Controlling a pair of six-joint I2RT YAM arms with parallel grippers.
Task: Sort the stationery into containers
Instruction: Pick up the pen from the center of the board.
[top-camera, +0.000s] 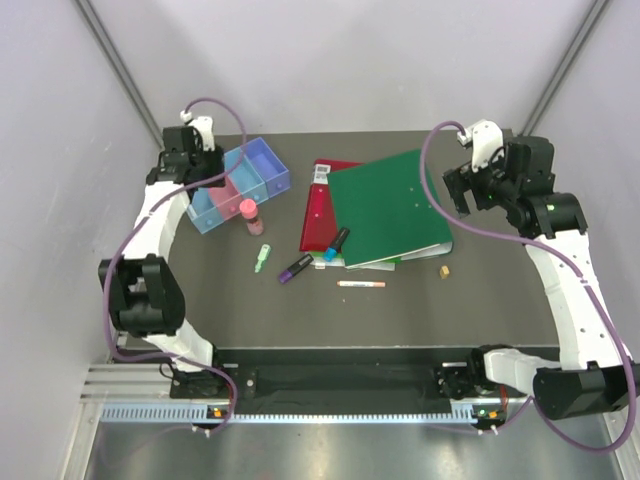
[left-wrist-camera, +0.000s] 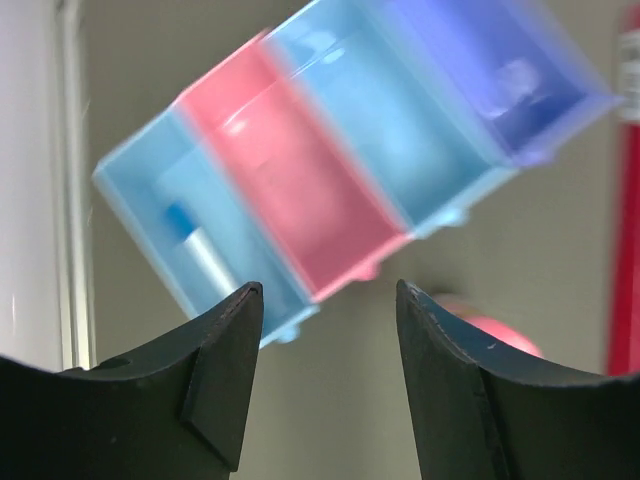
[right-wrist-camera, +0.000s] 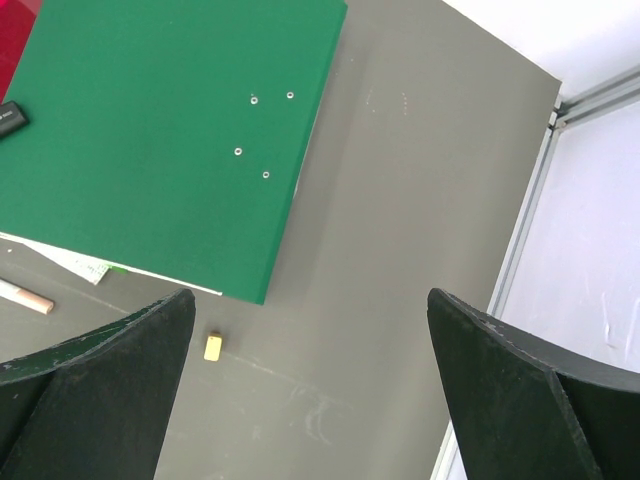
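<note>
Left gripper (left-wrist-camera: 330, 295) hangs over the bins (top-camera: 268, 165) at the table's far-left corner. Fingers are apart, with nothing between them. Right gripper (right-wrist-camera: 310, 295) is wide apart and empty too, up over the far-right part of the table beside the green binder (top-camera: 390, 205).

One item is in: the blue-white pen (left-wrist-camera: 200, 250) lies in the end light-blue bin, the end away from the violet one. The other three bins look bare, though the left wrist view is blurred.

Left to sort, as I read it — pink-capped bottle (top-camera: 248, 215), pale green marker (top-camera: 262, 257), purple-black highlighter (top-camera: 296, 267), dark marker (top-camera: 336, 243) resting at the near edge of the red folder (top-camera: 318, 215), thin white-orange pen (top-camera: 362, 283) and tan nub (top-camera: 443, 270).

Key geometry: the bottle sits just beside the row's near wall, toward the near edge from the left gripper. Its cap shows low in the left wrist view, partly behind one finger. The left arm is far nearer. The bottle looks upright but I can't be sure — if it is, come down from above and close across the cap.

The green marker and highlighter lie past the bottle toward table centre. The highlighter slants near-left to far-right; the marker points closer to near-far. The nub is the right arm's: just off the binder's near-right corner, toward the near edge from that gripper.
</note>
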